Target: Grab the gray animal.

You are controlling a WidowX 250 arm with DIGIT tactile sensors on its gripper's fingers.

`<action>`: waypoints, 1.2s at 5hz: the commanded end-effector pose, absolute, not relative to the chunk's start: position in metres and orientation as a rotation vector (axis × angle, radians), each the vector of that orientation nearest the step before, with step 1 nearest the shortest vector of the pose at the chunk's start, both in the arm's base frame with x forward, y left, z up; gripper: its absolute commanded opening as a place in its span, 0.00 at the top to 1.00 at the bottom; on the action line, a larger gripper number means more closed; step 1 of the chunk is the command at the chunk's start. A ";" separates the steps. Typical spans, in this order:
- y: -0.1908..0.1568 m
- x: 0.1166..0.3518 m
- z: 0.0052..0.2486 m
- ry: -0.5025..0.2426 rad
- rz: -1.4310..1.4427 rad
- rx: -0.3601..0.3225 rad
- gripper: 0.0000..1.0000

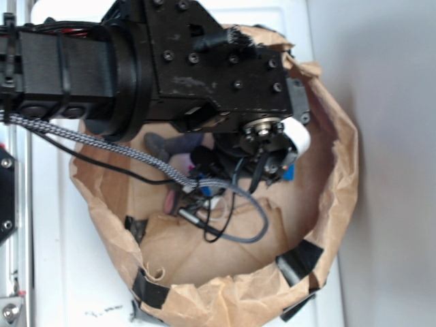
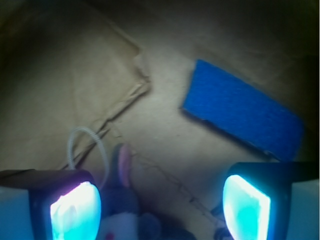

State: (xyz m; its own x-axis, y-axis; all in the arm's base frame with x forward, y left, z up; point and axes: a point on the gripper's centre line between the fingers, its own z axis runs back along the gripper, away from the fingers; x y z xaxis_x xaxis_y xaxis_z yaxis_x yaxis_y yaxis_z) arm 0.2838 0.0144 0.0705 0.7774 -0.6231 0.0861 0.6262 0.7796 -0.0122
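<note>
1. The arm hides part of the paper bag.
2. The gripper is spread open, empty.
3. The gray animal lies by one finger, half cut off.
4. A blue block lies apart.

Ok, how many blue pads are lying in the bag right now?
1. The blue pad lies flat on the bag floor, beyond the gray animal. The arm hides part of the floor, so another could be covered.

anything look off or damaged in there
Nothing is spilled. The paper bag is crumpled, its torn rim patched with black tape. In the wrist view the gray animal sits off-centre, against one finger of the open tool, not midway. A blue pad lies askew beyond it.
</note>
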 end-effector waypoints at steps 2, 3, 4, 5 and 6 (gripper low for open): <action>0.018 0.283 0.081 -0.110 -0.736 -0.030 0.00; 0.015 0.272 0.079 -0.066 -0.776 -0.024 0.00; 0.021 0.261 0.079 0.010 -0.817 0.014 0.00; 0.026 0.250 0.071 0.058 -0.837 0.049 0.00; 0.018 0.253 0.050 0.075 -0.819 0.082 0.00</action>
